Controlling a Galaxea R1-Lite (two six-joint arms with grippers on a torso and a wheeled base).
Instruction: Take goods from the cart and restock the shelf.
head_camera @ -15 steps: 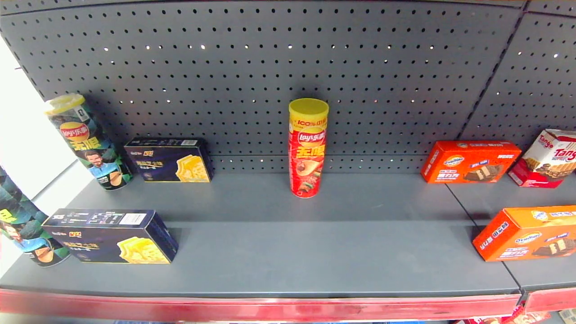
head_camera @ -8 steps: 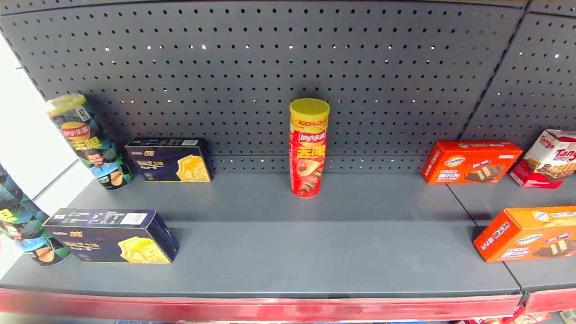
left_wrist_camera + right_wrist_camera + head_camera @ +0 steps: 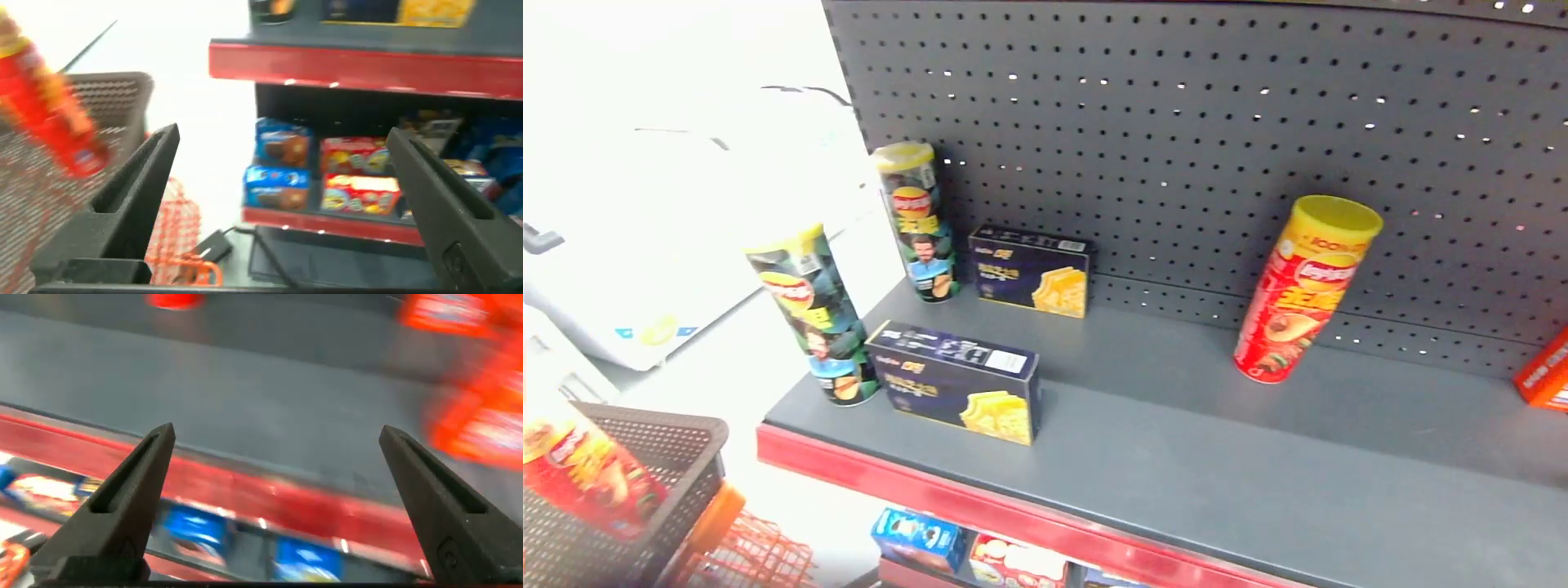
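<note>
Head view, we log: dark mesh cart basket (image 3: pixel 690 478), holding one red chip can (image 3: pixel 588 482), tilted; shelf (image 3: pixel 1176 465), carrying a second red can (image 3: pixel 1298 290) upright by the pegboard (image 3: pixel 1176 122), well apart from a dark box (image 3: pixel 956 380). Left gripper (image 3: pixel 282 137) and right gripper (image 3: pixel 278 434): jaws wide apart, empty.

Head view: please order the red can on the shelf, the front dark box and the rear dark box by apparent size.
1. Red can and front dark box: look about alike, not ranked.
2. Rear dark box: smallest, but it stands farther back, so true size is unsure.
</note>
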